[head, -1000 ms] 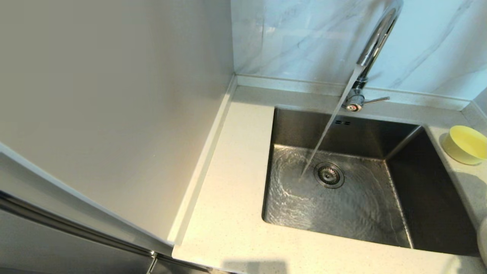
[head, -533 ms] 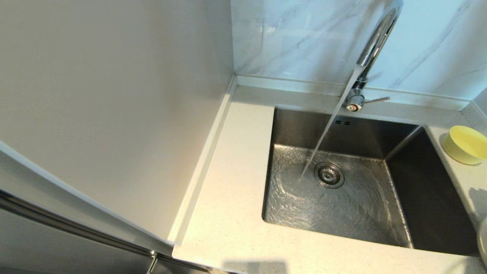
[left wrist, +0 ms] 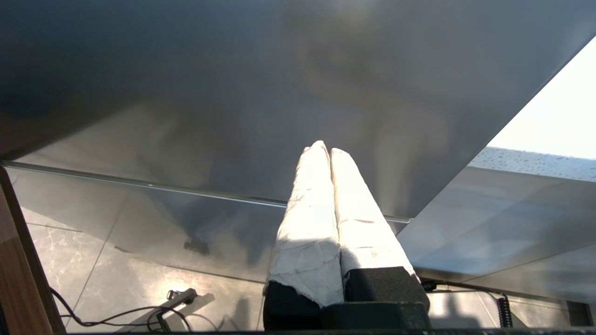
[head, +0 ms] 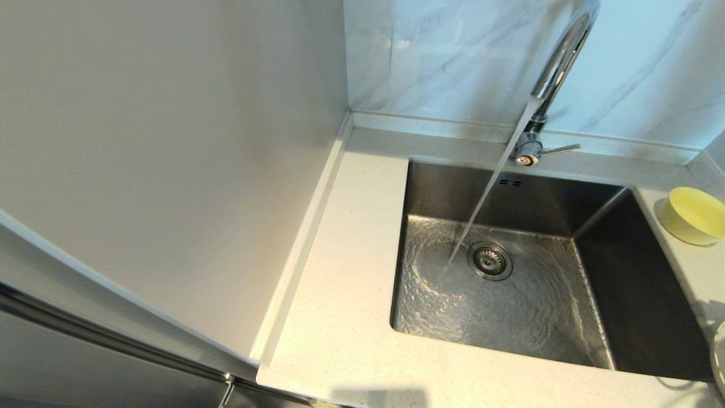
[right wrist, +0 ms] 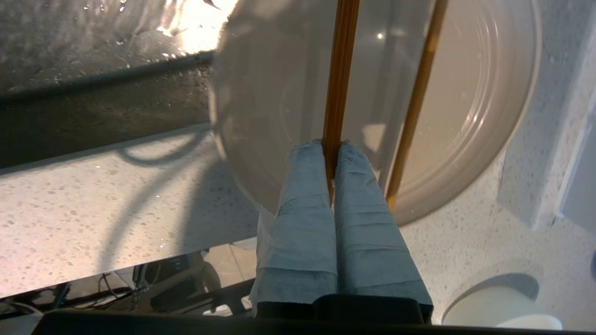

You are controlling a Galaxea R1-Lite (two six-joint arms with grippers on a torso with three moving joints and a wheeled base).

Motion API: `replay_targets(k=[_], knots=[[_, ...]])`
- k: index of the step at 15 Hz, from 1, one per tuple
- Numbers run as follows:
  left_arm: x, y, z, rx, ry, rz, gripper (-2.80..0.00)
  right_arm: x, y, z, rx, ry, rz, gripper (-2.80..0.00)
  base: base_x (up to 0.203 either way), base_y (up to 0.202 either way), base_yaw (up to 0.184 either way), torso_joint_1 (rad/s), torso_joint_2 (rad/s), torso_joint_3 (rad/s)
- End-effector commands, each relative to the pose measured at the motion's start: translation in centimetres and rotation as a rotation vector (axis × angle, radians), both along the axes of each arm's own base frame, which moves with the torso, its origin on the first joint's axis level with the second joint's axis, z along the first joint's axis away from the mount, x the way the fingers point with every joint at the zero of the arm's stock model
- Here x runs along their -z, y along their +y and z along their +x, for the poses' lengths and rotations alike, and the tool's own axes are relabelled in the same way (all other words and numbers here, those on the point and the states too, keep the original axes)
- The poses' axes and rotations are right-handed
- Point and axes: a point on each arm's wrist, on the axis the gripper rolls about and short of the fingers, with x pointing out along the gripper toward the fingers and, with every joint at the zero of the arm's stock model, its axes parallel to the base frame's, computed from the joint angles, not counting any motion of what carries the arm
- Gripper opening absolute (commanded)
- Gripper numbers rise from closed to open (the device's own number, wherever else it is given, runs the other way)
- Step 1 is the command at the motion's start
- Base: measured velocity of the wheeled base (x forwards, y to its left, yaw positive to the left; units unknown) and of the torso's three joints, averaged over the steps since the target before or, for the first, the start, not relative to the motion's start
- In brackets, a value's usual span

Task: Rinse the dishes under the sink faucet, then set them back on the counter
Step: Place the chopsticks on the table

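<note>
Gripping one wooden chopstick (right wrist: 336, 83) between its taped fingers (right wrist: 307, 218), the right gripper (right wrist: 331, 153) is hanging over the cream-white plate (right wrist: 484, 121), with its jaws pinched tight on the stick. A second chopstick (right wrist: 416, 102) is lying just beside the first, its lower end at the plate's near rim; whether it is resting on the plate cannot be told. The plate is sitting on the speckled counter (right wrist: 93, 204) beside the sink (head: 623, 317), and only a sliver of its edge is showing at the right border of the head view. Water is streaming from the chrome faucet (head: 558, 62) and rippling across the steel basin floor next to the drain strainer (head: 490, 260). The pale-yellow bowl (head: 692, 215) is standing on the counter at the sink's far right corner. The left gripper (left wrist: 328, 151) is hanging parked below the counter beside a grey cabinet panel (left wrist: 233, 93), its white-wrapped fingers pressed together on nothing.
</note>
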Motion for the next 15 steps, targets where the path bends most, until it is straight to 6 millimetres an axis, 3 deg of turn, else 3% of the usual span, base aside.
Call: replay_targets(k=[1,11,15], knots=[[0.0,0.0,0.0,0.001,0.000,0.000,-2.80,0.8,-0.4,-0.4,0.023,0.025,0.021,-2.80,0.000,0.000,0.000,0.000,0.00,0.000],[0.0,0.0,0.0,0.000,0.000,0.000,-2.80,4.0,-0.8,-0.1,0.010,-0.094,-0.083,-2.80,0.000,0.000,0.000,0.000,0.00,0.000],[0.0,0.0,0.0,0.001,0.000,0.000,-2.80,4.0,-1.1,0.1,0.013,-0.093,-0.080,-2.80,0.000,0.000,0.000,0.000,0.00,0.000]])
